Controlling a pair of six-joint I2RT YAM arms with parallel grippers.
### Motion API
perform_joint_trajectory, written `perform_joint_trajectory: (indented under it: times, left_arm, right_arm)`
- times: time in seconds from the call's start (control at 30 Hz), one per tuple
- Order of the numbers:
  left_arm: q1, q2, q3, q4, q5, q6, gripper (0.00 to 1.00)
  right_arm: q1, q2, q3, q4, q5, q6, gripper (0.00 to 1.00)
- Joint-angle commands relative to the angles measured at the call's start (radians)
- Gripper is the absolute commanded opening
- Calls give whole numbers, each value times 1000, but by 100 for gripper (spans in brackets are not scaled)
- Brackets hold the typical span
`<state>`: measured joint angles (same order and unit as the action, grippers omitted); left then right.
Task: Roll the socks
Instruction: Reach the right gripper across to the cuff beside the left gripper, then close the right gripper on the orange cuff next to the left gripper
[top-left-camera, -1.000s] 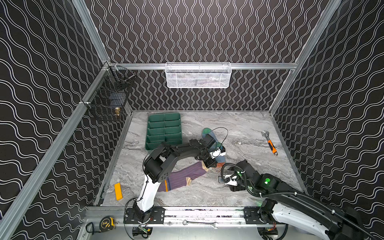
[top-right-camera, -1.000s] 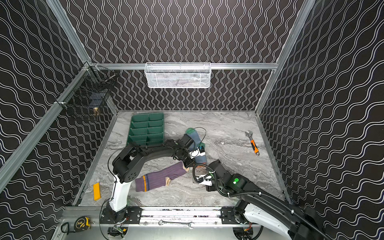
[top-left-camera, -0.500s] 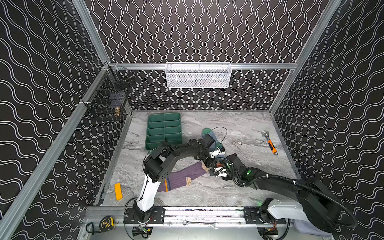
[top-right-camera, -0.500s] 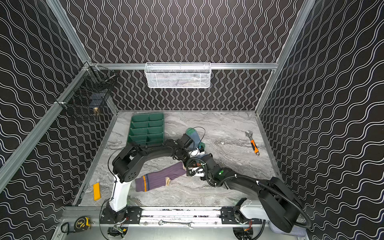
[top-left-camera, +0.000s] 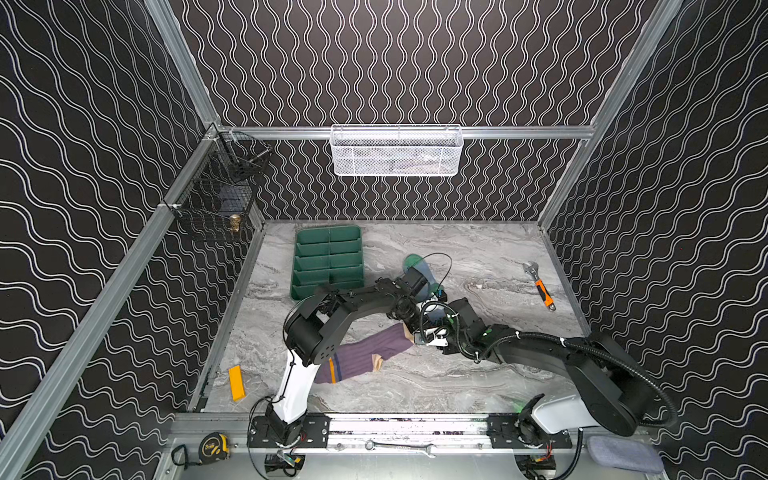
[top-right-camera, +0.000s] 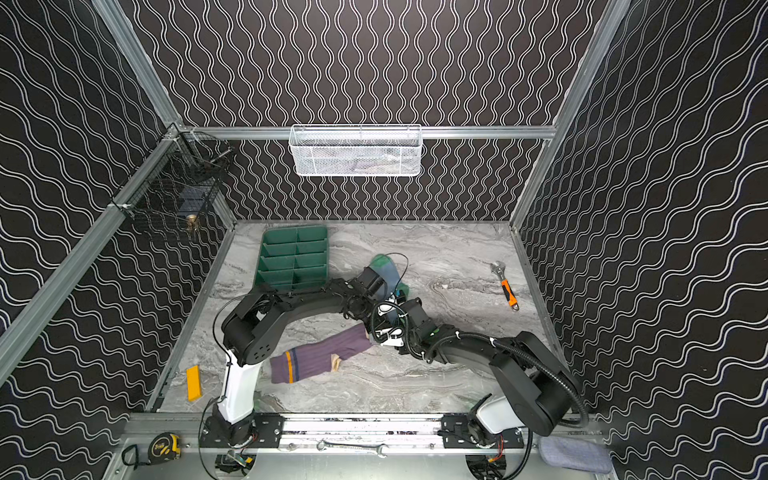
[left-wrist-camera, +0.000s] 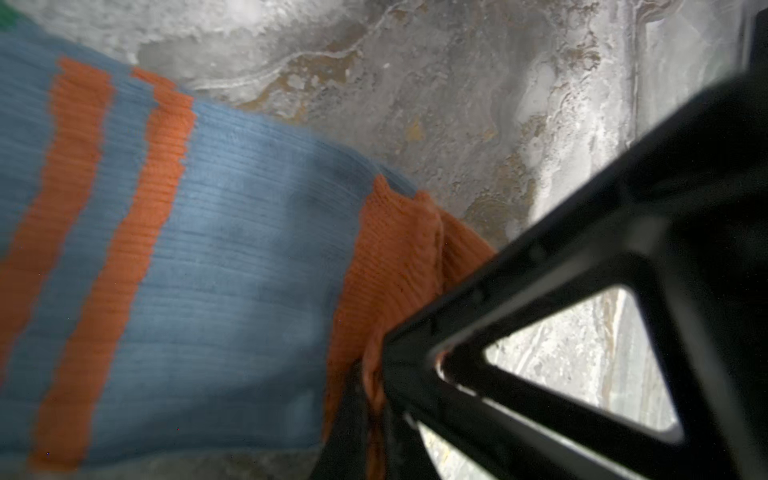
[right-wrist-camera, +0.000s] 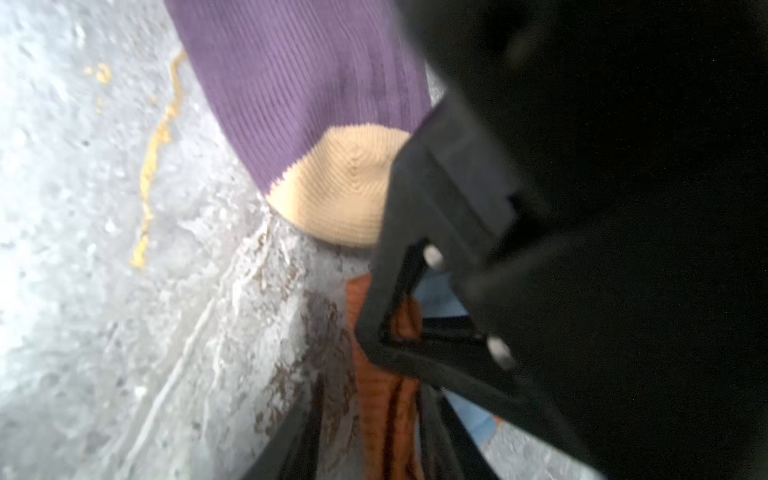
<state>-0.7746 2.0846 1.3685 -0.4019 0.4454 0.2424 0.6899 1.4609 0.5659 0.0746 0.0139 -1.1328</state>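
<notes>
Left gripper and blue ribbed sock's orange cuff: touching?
Touching. In the left wrist view the left gripper is shut on the blue ribbed sock, pinching its orange cuff.

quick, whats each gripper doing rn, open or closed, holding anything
Left gripper: closed, pinching the orange cuff of the blue sock.
Right gripper: open, holding nothing; it sits at the peach toe of the purple sock.

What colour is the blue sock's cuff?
Orange. The cuff of the blue sock shows best in the left wrist view.
</notes>
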Motion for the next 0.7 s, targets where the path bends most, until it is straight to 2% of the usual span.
perform_joint_trajectory:
  times: [0.0,0.17,0.37,0.53,0.57,0.67]
  left_arm:
    - [-4,4,-28,-186,-172,-8,7]
    - [-11,-23,-47,-175,-168,-6,8]
    - [-48,-32,-73,-161,-190,-4,10]
    - [-75,-74,-118,-112,-194,-17,16]
    - [-77,-82,-124,-103,-196,-20,16]
    - [-78,-97,-138,-87,-196,-21,14]
  right_arm:
    - [-5,18,-10,-30,33,18,35]
    - [-13,27,-27,-23,17,29,30]
    - [-20,15,-26,-50,6,30,17]
    - [-32,-11,-46,-37,-8,19,8]
    - [-33,-15,-47,-31,-8,22,10]
    - [-33,-34,-47,-7,10,44,46]
